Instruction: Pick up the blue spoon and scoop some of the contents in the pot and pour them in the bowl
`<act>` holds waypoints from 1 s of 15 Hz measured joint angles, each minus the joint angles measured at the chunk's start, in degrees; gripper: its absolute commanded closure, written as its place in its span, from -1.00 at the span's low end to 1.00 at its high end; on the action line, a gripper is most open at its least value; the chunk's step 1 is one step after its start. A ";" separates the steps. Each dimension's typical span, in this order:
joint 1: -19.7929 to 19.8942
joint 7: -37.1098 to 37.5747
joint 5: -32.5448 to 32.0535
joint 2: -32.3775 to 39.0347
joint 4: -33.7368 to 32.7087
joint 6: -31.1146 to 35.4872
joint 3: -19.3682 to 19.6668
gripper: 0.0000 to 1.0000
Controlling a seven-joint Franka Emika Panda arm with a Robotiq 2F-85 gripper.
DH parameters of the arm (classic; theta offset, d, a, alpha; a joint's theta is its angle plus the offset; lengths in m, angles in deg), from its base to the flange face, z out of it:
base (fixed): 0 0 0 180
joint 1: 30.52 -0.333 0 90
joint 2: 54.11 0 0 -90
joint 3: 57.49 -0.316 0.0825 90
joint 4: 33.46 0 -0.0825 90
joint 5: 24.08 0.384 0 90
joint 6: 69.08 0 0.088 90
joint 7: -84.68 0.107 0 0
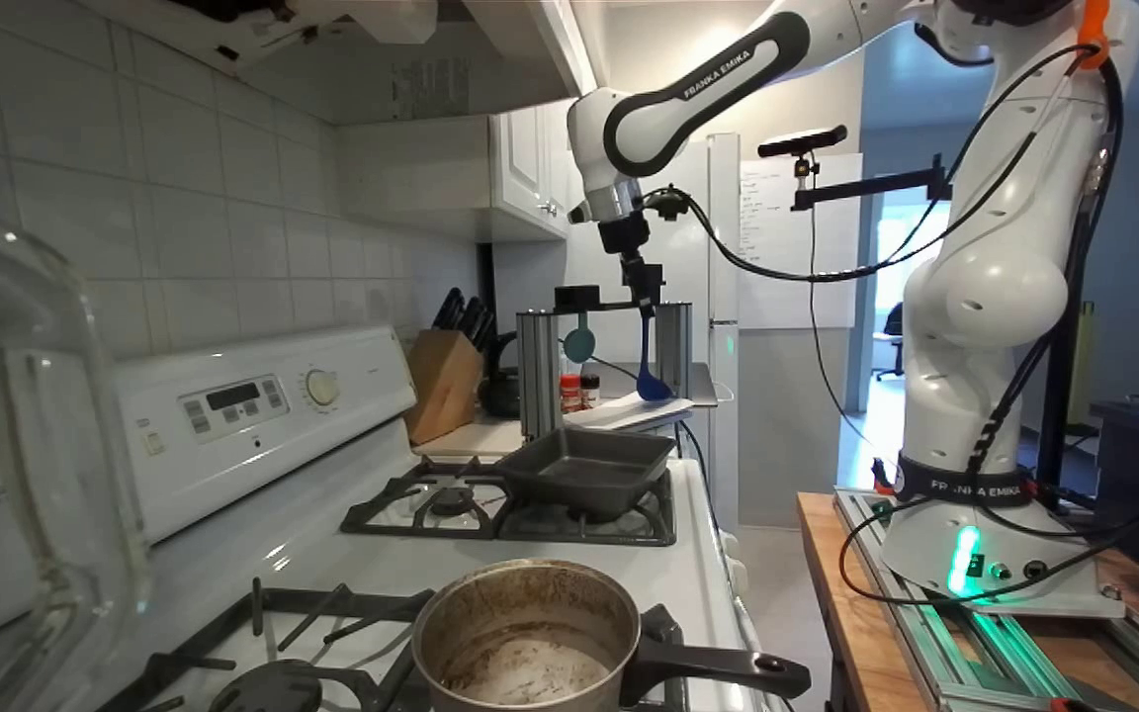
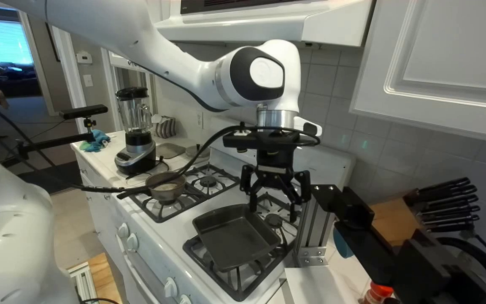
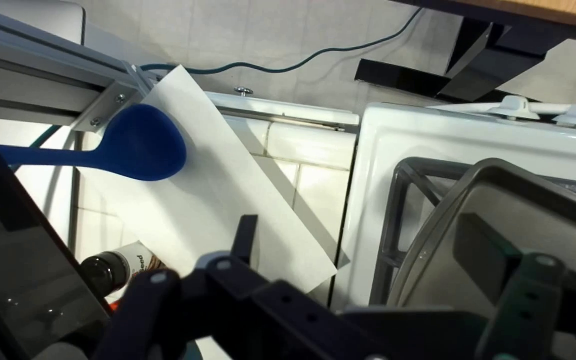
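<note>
1. Parking the blender (image 2: pixel 135 131) at far left in an exterior view, on the bench (image 2: pixel 101 158) beyond the stove (image 2: pixel 173 235); probably just storing it, giving it no part in the scooping.

2. Resting the pot (image 2: pixel 168 193) next, on the stove's far end, pointing the dark handle (image 1: pixel 718 665) toward the stove's front in both exterior views; likely leaving the mouth free for dipping from above. Showing a pale, brown-stained inside; leaving the amount to scoop unclear.

3. Setting the square dark pan (image 2: pixel 234 238) between the pot and the metal post (image 2: pixel 317 228); perhaps only using a spare spot, but likely calling for a high path when carrying a full spoon across.

4. Holding the hand (image 2: pixel 273 209) in the air near the pan's right side, parted wide and gripping nothing; presumably lining up with the hung spoon. Judging this as the reach, with scooping and pouring not yet begun.

5. Laying a white sheet (image 2: pixel 317 287) beside the stove, likely for catching drips.

6. Hanging the blue spoon (image 2: pixel 342 245), the dark blue one, well right of the post in an exterior view, rounded end down below a black bar (image 2: pixel 363 251); probably presenting the upper part for grasping. Hanging the pale teal utensil just right of the post; risking a wrong pick.

7. Placing a red-capped jar (image 2: pixel 377 292) and the knife block (image 2: pixel 395 215) at the right, likely as ordinary storage. Finding no sure sign of the bowl in any view.
</note>
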 measured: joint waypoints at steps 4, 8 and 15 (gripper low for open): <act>1.16 -2.67 0.11 -0.28 0.01 0.37 3.35 -1.00; 2.04 -3.36 3.25 -0.67 -0.17 2.42 6.24 -1.00; 3.98 3.91 9.27 -1.36 -4.07 9.06 7.79 -1.00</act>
